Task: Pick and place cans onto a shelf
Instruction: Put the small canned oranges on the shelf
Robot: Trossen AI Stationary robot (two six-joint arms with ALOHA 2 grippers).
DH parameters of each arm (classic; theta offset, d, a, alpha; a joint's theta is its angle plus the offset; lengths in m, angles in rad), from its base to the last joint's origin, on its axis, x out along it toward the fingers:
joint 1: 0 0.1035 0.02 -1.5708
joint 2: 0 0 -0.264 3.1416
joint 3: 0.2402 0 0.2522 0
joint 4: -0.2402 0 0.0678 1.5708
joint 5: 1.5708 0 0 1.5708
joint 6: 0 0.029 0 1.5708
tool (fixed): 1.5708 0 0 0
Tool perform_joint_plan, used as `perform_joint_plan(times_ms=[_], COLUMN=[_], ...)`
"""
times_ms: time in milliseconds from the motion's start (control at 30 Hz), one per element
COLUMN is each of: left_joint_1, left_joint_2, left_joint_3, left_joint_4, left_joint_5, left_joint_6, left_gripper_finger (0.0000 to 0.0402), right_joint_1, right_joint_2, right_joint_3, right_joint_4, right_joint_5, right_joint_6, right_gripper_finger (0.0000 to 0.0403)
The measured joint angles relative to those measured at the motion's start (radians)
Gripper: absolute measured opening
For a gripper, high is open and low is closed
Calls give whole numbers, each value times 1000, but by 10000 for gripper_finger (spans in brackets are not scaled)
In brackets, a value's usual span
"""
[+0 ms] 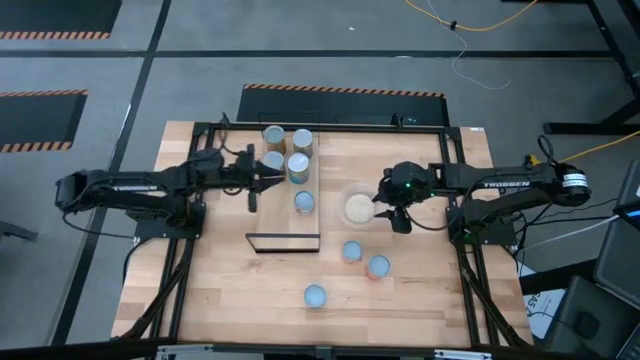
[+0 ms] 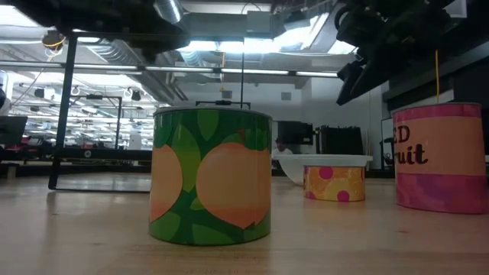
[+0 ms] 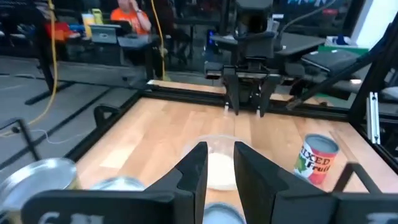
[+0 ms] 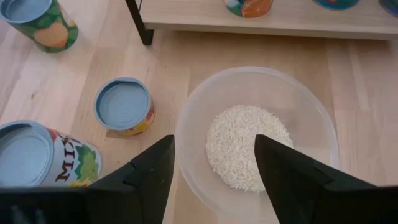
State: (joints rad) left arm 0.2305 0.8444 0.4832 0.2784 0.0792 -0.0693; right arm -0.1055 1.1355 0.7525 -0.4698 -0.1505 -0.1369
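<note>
The shelf (image 1: 285,222) is a long light-wood board with a black frame at its near end. Several cans (image 1: 297,165) stand on it, grouped at the far end, with one more (image 1: 304,203) nearer the middle. Three cans rest upright on the table: a green peach one (image 2: 212,176), an orange-and-pink one (image 2: 335,183) and a pink fruit one (image 2: 439,156). My left gripper (image 3: 219,165) hovers level over the shelf (image 1: 272,180), slightly open and empty. My right gripper (image 4: 214,155) hangs half open above a clear bowl, tilted down, and touches nothing.
The clear bowl of white rice (image 4: 252,143) sits on the table just right of the shelf, under my right gripper (image 1: 385,205). The table's black frame rails (image 1: 330,126) run along the far edge. Bare wood lies near the front left.
</note>
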Motion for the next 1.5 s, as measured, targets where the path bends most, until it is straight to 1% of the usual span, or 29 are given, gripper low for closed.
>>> perform_joint_plan(times_ms=[167, 233, 433, 567, 767, 967, 1033, 1167, 1400, 1500], left_joint_1=[-5, -5, -5, -8, -47, -105, -118, -139, -146, -146], left_joint_2=[179, 238, 393, 466, 537, 578, 578, 578, 578, 578], left_joint_3=[122, 176, 353, 421, 432, 432, 432, 433, 433, 433], left_joint_4=[-16, -45, -273, -422, -509, -544, -542, -546, -618, -622], left_joint_5=[25, 39, 66, 78, 121, 121, 104, 31, 7, -27], left_joint_6=[-3, -8, -7, 24, 103, 191, 222, 267, 290, 290], left_gripper_finger=[71, 71, 71, 71, 71, 71, 71, 71, 71, 71], right_joint_1=[0, 0, 0, 0, 0, 0, 0, 0, 0, 0], right_joint_2=[0, 0, 0, 0, 0, 1, 1, 1, 1, 1], right_joint_3=[0, 0, 0, 0, 0, 0, 0, 0, 0, 0], right_joint_4=[0, -2, -3, -3, -3, -3, -3, -3, -3, -3], right_joint_5=[0, 0, 0, 0, 0, 0, 0, 0, 0, 0], right_joint_6=[0, 0, -1, -2, -2, -2, -2, -2, -2, -2], right_gripper_finger=[225, 225, 225, 225, 225, 225, 225, 225, 225, 225])
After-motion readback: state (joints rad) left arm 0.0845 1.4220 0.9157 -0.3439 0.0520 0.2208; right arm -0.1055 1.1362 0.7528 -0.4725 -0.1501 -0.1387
